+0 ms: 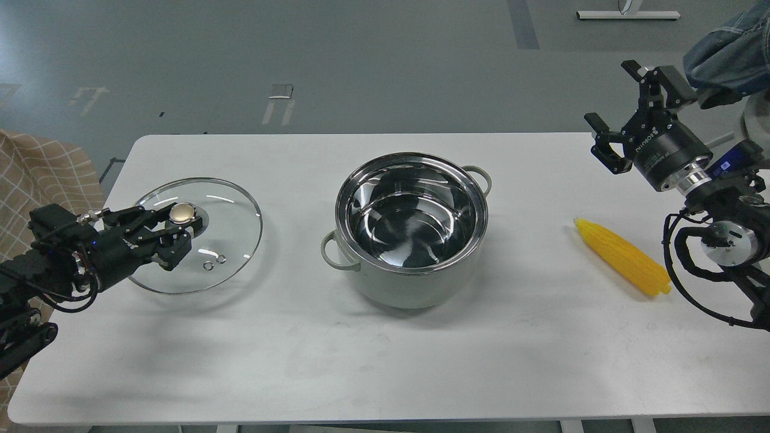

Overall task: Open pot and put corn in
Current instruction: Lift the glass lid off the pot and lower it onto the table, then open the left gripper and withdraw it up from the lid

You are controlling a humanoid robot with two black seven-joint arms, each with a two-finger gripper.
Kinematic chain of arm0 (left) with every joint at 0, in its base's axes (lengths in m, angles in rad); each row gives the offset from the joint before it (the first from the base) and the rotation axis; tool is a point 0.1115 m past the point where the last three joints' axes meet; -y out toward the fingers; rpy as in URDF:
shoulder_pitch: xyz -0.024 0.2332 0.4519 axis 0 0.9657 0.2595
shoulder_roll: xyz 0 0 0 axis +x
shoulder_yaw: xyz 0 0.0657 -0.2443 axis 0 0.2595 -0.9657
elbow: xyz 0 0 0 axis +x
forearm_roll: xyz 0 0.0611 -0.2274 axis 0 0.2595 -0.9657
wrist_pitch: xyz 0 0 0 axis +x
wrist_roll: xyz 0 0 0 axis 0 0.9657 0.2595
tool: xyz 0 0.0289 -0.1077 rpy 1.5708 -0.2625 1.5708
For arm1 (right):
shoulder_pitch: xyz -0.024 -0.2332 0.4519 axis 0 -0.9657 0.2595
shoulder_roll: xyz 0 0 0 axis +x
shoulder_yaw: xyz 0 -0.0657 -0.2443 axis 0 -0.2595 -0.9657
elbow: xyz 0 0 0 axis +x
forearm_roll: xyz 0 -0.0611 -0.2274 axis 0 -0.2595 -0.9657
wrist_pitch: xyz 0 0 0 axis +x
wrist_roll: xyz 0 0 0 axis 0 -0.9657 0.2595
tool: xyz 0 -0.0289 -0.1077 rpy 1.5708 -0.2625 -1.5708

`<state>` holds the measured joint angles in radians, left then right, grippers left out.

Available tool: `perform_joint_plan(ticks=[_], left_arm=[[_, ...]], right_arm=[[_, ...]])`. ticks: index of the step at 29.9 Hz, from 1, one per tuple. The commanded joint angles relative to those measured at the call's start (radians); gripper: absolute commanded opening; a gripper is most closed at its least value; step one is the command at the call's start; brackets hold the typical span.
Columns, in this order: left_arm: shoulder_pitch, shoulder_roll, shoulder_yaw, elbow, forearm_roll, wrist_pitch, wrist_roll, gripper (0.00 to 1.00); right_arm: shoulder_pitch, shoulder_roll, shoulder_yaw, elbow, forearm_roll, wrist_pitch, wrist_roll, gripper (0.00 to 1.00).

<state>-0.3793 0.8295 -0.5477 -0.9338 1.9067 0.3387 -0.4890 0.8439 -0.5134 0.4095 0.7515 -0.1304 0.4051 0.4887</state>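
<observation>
A: Tabletop (385,361), white, rounded corners, on a grey floor; checked cloth (36,174) at the far left edge, a white stand foot at the top right.

B: And on it?

A: Pot (411,231) in the middle, uncovered, shiny steel inside, nothing in it, one loop handle toward the near left and one toward the far right. Lid (198,234), clear glass, is held up off the tabletop by its knob, well left of the pot. Corn (624,257) lies on its side well right of the pot, point toward the far left.

B: Left pincer (183,227)?

A: Low over the lid, fingers either side of the gold knob (183,212). They sit right against it, gripping it.

B: Right pincer (613,99)?

A: Raised above the far right edge of the tabletop, fingers spread wide apart, nothing between them, well clear of the corn.
</observation>
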Motion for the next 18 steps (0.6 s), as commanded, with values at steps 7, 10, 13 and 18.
perform_joint_plan(ticks=[7, 10, 13, 18], left_arm=[[0.016, -0.072, 0.002, 0.101, 0.0, 0.063, 0.0, 0.26], [0.022, -0.078, 0.003, 0.118, 0.0, 0.063, 0.0, 0.29], [0.031, -0.081, 0.002, 0.127, 0.002, 0.065, 0.0, 0.3], [0.031, -0.09, 0.002, 0.127, 0.002, 0.066, 0.0, 0.41]], right_arm=[[-0.003, -0.001, 0.0, 0.002, 0.0, 0.0, 0.0, 1.0], [-0.005, 0.001, 0.0, 0.002, 0.0, 0.0, 0.0, 1.0], [-0.006, 0.001, 0.0, 0.002, 0.0, 0.0, 0.0, 1.0], [-0.005, 0.004, 0.0, 0.002, 0.0, 0.0, 0.0, 1.0]])
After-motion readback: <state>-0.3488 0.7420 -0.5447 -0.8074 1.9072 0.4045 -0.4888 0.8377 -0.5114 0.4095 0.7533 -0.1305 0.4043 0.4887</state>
